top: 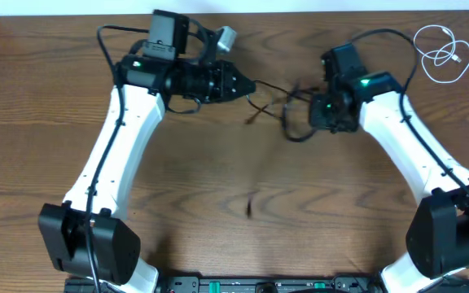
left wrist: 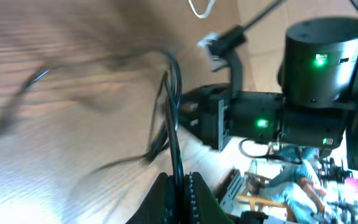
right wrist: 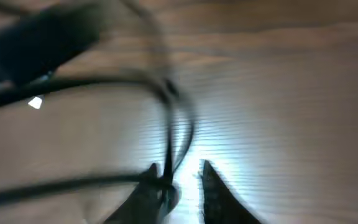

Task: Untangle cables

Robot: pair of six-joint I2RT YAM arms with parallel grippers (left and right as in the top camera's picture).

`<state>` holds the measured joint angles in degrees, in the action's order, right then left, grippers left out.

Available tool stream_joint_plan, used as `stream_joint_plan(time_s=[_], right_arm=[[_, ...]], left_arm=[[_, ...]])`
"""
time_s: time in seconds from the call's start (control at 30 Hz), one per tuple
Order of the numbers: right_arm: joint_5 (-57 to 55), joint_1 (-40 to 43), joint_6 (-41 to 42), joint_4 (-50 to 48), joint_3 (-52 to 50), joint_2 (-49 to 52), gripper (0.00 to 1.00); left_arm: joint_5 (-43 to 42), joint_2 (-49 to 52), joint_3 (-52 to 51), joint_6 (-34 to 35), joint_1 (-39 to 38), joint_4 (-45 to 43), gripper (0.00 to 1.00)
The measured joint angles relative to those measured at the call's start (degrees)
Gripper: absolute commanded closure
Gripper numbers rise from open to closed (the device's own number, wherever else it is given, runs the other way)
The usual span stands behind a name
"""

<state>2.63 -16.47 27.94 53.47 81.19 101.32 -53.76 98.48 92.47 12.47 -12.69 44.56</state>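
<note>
Left gripper (left wrist: 180, 186) closed tight on the black cables (top: 287, 118), tangled between the two arms. Right gripper (right wrist: 185, 180) at a strand; blur hides whether it grips. White cable (top: 442, 45) coiled on the table (top: 218, 195), far right corner, well apart

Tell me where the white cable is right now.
In the overhead view, the white cable lies coiled at the far right corner of the table, beyond the right arm and well apart from the black cables tangled at mid-table.

Right wrist view blurred (black cables (right wrist: 169, 134) smeared).
</note>
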Motion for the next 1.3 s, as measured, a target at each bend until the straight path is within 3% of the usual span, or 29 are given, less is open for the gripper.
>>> stream_joint_plan(time_s=[0.07,0.33,0.5,0.77,0.97,1.07,1.13,1.3], right_arm=[[-1.44,1.79,0.76,1.11,-0.02,0.17,0.99],[1.18,2.25,-2.47,1.01,-0.02,0.20,0.99],[1.64,2.34,-3.43,2.95,-0.07,0.20,0.99],[-5.18,8.00,-3.41,1.55,-5.03,0.33,0.99],[0.50,8.09,-6.95,-3.06,-5.68,0.33,0.99],[5.60,8.04,-7.80,-4.66,-5.70,0.33,0.99],[7.91,8.04,-7.74,-5.18,-5.73,0.33,0.99],[10.21,8.04,-7.52,-5.20,-5.73,0.33,0.99]], left_arm=[[-0.02,0.00,0.00,0.02,1.79,-0.02,0.92],[0.28,0.00,0.00,-0.70,4.92,0.11,0.93],[5.25,0.00,0.00,-0.98,6.69,0.15,0.93],[9.27,-0.02,0.02,-1.81,21.14,-1.03,0.92],[9.35,-0.59,0.11,-3.61,22.60,4.00,0.92],[9.33,-0.76,0.15,-7.21,17.77,8.24,0.83],[9.53,-0.76,0.15,-9.97,11.89,11.06,0.70],[13.53,-0.98,-1.42,-9.31,-0.50,11.80,0.50]])
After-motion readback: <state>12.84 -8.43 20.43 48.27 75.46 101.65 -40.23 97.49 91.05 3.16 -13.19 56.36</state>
